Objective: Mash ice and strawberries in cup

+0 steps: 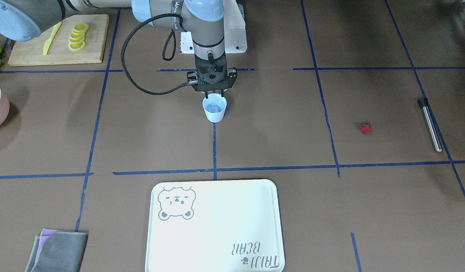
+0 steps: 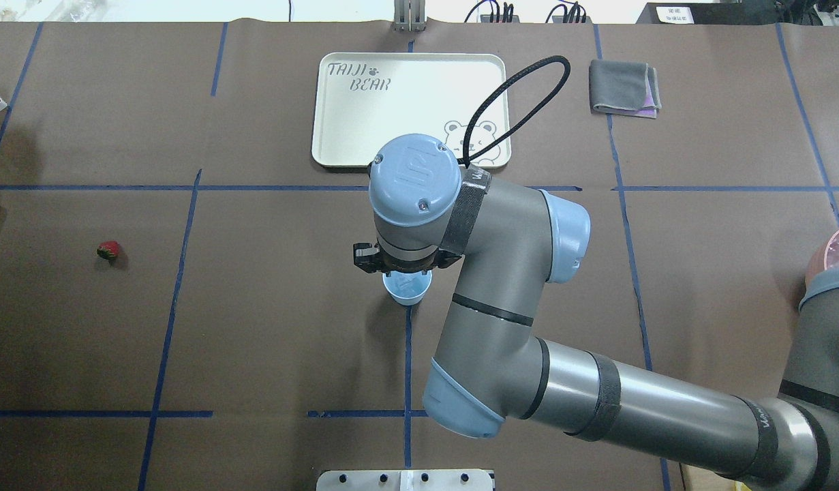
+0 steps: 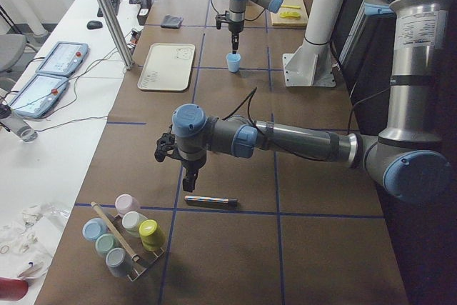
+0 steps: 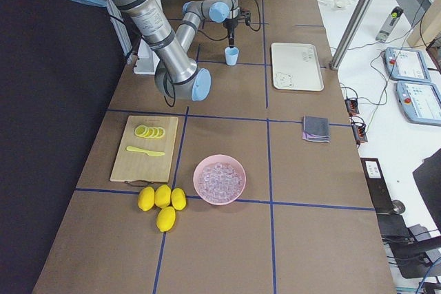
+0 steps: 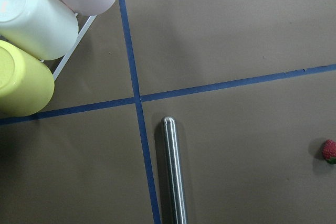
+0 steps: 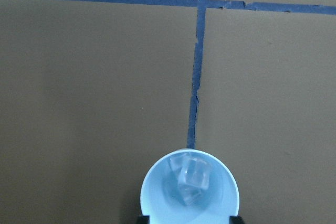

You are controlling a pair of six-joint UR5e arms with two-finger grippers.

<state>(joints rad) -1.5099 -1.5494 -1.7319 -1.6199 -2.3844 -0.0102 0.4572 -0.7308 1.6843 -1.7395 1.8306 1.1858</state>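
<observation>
Several ice lumps (image 6: 188, 179) lie in the cup (image 6: 157, 198), which stands on a blue tape line under my right gripper (image 1: 214, 95), fingers spread either side of its rim. The strawberry (image 1: 365, 129) lies on the table well apart, near a steel rod (image 1: 430, 124). My left gripper (image 3: 188, 178) hangs over that rod, and I cannot tell how its fingers stand.

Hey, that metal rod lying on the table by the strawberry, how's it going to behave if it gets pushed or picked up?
The metal rod lies flat and looks round, so a sideways push would probably roll it. Its shiny, smooth surface may be slippery to grip. It looks straight and stiff, unlikely to bend.
</observation>
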